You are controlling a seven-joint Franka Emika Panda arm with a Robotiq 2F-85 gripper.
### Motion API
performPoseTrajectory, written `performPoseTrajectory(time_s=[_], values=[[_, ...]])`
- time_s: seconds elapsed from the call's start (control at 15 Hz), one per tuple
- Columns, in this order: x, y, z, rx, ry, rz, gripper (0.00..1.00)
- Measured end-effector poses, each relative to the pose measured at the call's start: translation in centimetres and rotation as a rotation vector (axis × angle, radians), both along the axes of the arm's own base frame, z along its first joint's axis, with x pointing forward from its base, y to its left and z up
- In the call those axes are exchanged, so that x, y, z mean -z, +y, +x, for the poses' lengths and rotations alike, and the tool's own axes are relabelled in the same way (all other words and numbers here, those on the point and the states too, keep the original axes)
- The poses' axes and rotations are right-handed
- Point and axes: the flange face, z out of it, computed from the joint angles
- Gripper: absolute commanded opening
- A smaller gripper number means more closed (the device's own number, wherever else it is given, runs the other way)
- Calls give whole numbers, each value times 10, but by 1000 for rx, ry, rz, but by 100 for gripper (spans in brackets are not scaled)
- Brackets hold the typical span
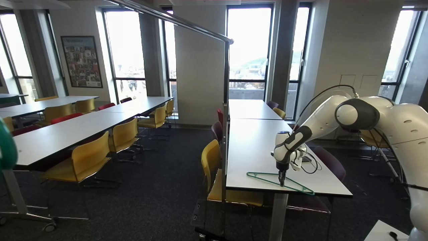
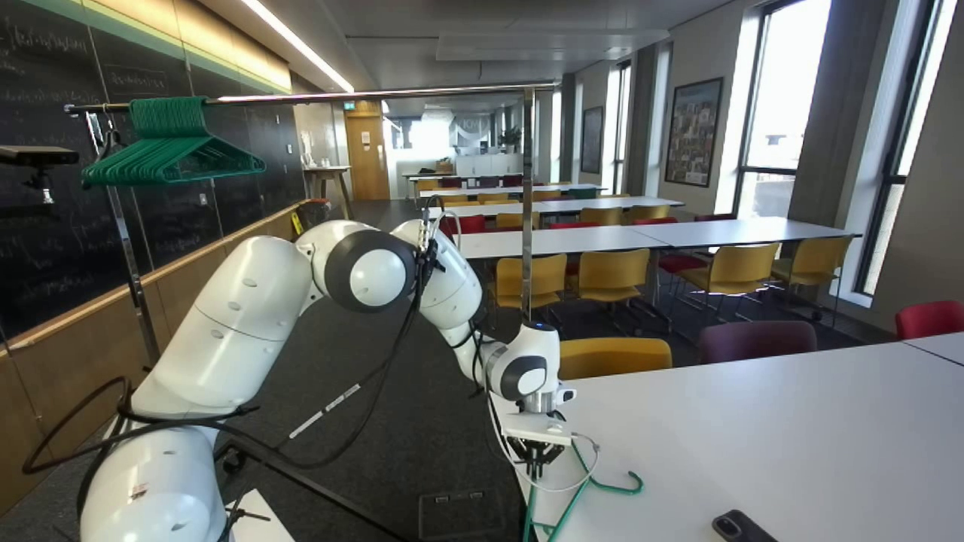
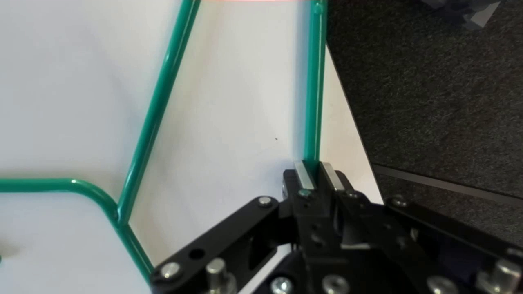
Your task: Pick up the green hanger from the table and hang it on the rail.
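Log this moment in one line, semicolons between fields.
Gripper: closed on green hanger; position: near edge of table, not yet hung; rail: carries other green hangers

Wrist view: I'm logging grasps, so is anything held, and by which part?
The green hanger, pinched in the hand by its straight bottom bar, roughly midway along.

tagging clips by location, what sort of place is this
Likely a classroom or shared study room: a written-on blackboard in an exterior view and, in both exterior views, rows of long tables lined with chairs.
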Motion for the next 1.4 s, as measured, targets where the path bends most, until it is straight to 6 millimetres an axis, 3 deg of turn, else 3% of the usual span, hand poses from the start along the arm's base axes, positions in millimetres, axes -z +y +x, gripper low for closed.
performPoseTrajectory(time_s=[0.2,0.4,0.93,1.2,1.4], values=[[-17,3,4,23,-21,-49,2],[-55,20,8,18,-70,-180,2],[-150,126,0,-69,-299,-542,2],[-182,169,-18,-102,-401,-630,2],[-196,188,-32,-113,-447,-656,2]])
